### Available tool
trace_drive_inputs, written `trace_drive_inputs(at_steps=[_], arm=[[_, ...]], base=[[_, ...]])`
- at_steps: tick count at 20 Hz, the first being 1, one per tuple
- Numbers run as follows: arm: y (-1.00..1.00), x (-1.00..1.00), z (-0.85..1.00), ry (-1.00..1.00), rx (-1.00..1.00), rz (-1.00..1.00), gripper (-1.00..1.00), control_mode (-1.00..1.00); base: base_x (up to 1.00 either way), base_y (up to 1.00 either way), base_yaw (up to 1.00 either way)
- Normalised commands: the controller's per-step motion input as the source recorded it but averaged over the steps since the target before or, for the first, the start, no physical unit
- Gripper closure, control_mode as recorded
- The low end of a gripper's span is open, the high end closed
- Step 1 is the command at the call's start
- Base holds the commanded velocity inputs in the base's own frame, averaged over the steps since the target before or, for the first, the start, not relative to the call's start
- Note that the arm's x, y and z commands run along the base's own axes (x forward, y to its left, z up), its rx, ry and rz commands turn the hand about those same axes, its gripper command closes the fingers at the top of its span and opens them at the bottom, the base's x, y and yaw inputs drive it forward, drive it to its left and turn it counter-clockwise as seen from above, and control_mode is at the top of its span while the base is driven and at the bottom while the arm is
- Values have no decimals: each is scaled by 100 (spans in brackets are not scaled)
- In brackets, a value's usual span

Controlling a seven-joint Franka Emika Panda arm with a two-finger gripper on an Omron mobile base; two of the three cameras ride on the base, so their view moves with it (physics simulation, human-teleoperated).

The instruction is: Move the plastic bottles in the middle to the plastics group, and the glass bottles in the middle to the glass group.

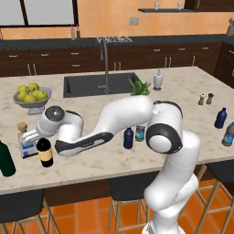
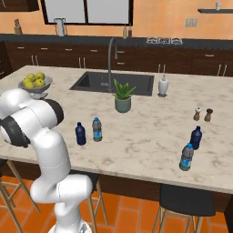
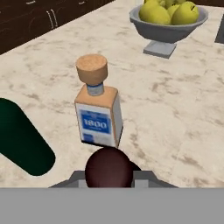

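At the counter's left end, beside the plain dark green glass bottle point(image 1: 6, 160) and the square clear bottle with blue label and cork stopper point(image 1: 26, 140), the gripper point(image 1: 35, 135) is clenched on the tall dark wine bottle point(image 1: 45, 152), apparently set down on the marble. Delivery looks done; next, let go and lift clear. Mid-counter, the small dark blue plastic bottle point(image 1: 129, 138) and the clear blue-capped bottle point(image 2: 96, 129) wait for the plastics pair point(image 2: 191, 148) at far right.
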Motion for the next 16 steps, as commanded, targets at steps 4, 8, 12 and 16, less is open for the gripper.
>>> trace_drive_inputs(at_steps=[4,8,12,16], arm=[[0,12,-60,13,12,0,100,-100],[0,22,-52,17,6,0,-100,-100],[-16,3,-25,11,0,0,-100,-100],[-14,-14,-5,1,0,0,-100,-100]], base=[[0,0,0],[0,0,0],[0,0,0],[0,0,0]])
